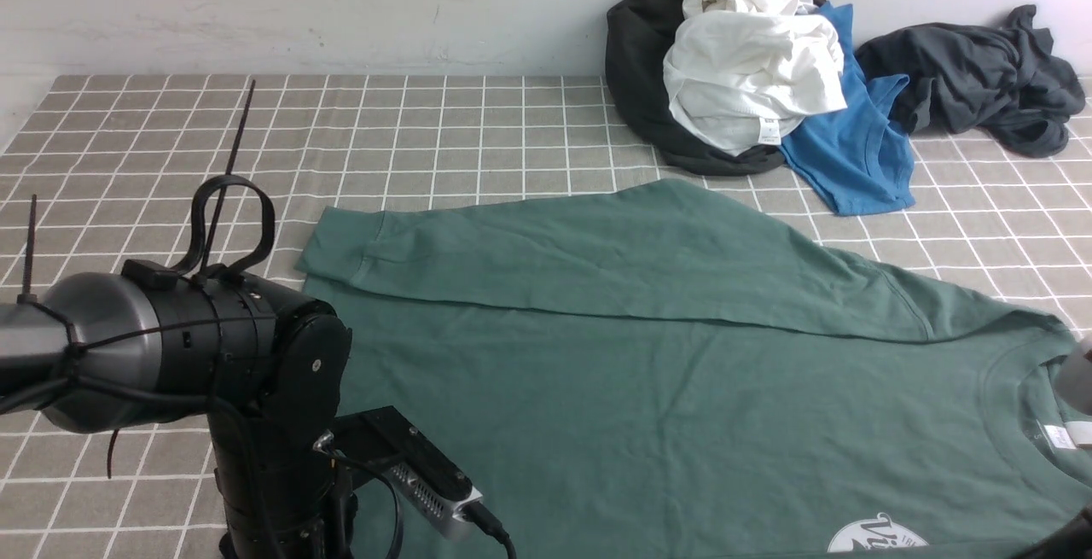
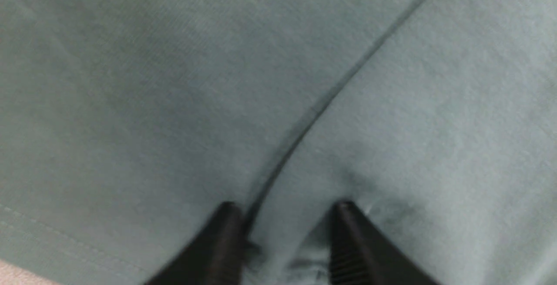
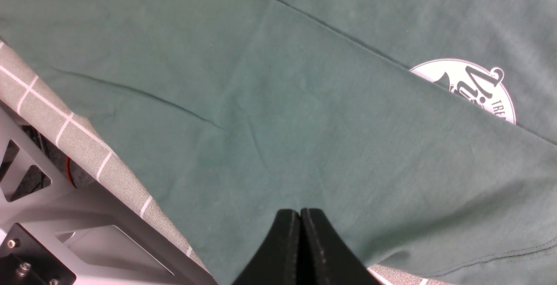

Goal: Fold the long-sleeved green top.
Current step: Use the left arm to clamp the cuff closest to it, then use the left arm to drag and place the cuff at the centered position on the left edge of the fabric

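Okay, green long-sleeved top (image 1: pixel 597 388) lies flat along the near edge of the surface (image 1: pixel 426 132), far sleeve (image 1: pixel 597 252) folded across. Looks soft, limp, thickish: pinch edges, expect drape. Left claw (image 2: pixel 285 206) part-open on a pucker, can't tell if pinched; right claw (image 3: pixel 300 211) clenched, empty.

The checked table (image 1: pixel 426 132) holds the green long-sleeved top (image 1: pixel 640 388), a clothes pile (image 1: pixel 742 72) and dark garment (image 1: pixel 981 81).

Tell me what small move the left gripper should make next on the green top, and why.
Probably close the left gripper firmly on the green top. Its fingers straddle a puckered ridge of cloth beside a folded edge, with the jaws apart, so a secure pinch before any lift seems wise.
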{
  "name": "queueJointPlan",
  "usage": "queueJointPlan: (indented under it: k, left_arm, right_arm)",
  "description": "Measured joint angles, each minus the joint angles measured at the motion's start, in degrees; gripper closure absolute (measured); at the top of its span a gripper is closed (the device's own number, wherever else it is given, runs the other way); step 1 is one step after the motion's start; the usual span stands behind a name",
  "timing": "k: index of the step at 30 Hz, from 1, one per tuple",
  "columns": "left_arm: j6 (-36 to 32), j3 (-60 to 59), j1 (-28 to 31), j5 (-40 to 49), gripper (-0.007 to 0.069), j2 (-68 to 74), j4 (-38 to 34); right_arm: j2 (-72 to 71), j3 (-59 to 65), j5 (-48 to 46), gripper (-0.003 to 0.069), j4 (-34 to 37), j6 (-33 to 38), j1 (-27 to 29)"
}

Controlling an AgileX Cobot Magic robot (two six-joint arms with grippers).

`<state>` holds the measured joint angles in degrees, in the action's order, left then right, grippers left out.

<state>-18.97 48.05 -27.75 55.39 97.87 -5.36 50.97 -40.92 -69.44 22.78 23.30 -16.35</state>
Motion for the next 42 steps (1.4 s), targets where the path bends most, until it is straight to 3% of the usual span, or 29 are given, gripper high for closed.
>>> queueJointPlan:
  k: [5, 8, 13, 17, 24, 38, 42]
  left_arm:
    - [0.00, 0.07, 0.00, 0.12, 0.0583, 0.00, -0.17]
    - [0.00, 1.50, -0.58, 2.24, 0.0610, -1.13, -0.47]
    - [0.00, 6.95, -1.66, 6.74, 0.0612, -4.30, 0.70]
    - [1.11, 17.12, -1.73, 9.48, 0.0612, -5.75, 5.73]
    - [2.07, 30.48, -1.67, 11.42, 0.0612, 0.54, 11.95]
    - [3.05, 38.26, 6.18, 11.49, 0.0608, 16.15, 9.82]
    - [4.84, 38.27, 7.52, 9.11, 0.0534, 17.57, 9.76]
  right_arm:
    - [0.00, 0.00, 0.00, 0.0673, 0.00, 0.00, 0.00]
    - [0.00, 0.00, 0.01, 0.0673, 0.00, 0.00, 0.00]
    - [0.00, 0.00, 1.31, 0.0673, 0.00, 0.00, 0.00]
    - [0.00, 0.00, 2.87, 0.0673, -0.40, 0.00, 0.00]
    - [0.00, 0.00, 3.70, 0.0673, -1.22, 0.00, 0.00]
    - [0.00, 0.00, 3.04, 0.0673, -2.81, 0.00, 0.00]
    - [0.00, -0.08, 3.07, 0.0673, -3.87, 0.00, 0.00]
